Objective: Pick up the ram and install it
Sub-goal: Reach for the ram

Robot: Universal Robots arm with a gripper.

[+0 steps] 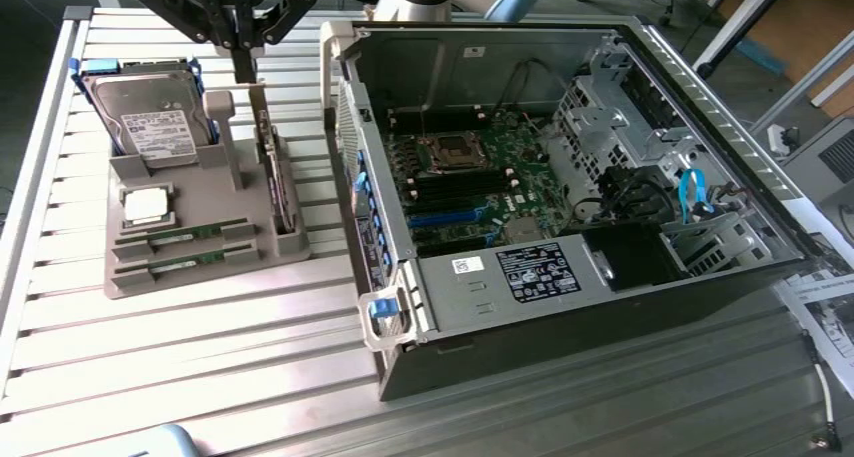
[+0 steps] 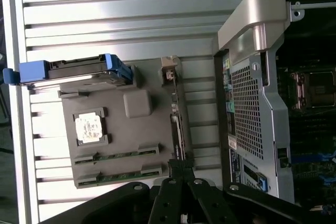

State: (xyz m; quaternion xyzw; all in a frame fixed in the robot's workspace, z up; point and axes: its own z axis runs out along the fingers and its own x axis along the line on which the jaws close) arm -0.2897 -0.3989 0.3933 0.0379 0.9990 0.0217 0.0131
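Observation:
Two ram sticks lie in slots at the near end of a grey holder tray (image 1: 200,287): one ram stick (image 1: 184,239) and a second (image 1: 184,268) just in front of it. In the wrist view the same sticks appear as ram (image 2: 116,156) and ram (image 2: 118,175). My gripper (image 1: 244,74) hangs above the tray's far end, between the hard drive and the upright card, well apart from the sticks. Its fingers are shut with nothing between them. In the wrist view the gripper (image 2: 181,165) points over the card's edge.
On the tray also sit a hard drive in a blue frame (image 1: 158,122), a silver processor (image 1: 147,205) and an upright expansion card (image 1: 276,177). The open computer case (image 1: 561,307) lies at the exterior view's right, its motherboard (image 1: 467,182) exposed.

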